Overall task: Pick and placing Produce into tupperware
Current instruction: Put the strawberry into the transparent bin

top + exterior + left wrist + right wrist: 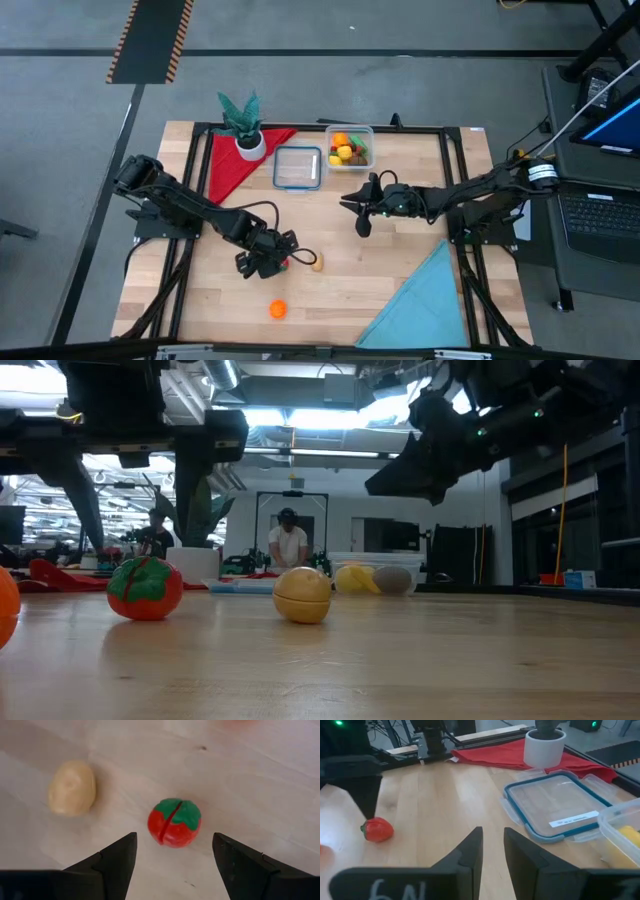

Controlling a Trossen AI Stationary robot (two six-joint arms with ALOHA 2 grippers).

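A red toy tomato (174, 822) with a green top sits on the wood, with a tan potato (72, 787) beside it. My left gripper (172, 855) is open just above the table. Its fingers stand above the tomato (286, 264) without touching it. An orange fruit (277, 309) lies nearer the table's near edge. The clear tupperware (349, 147) at the far edge holds several small produce pieces. My right gripper (360, 208) hovers mid-table, raised, empty, its fingers only a narrow gap apart (493, 852).
A flat clear lid with a blue rim (298, 167) lies left of the tupperware. Beyond it are a potted plant (245, 125) in a white pot and a red cloth (232, 165). A blue cloth (420, 305) covers the near right corner. People stand in the room behind.
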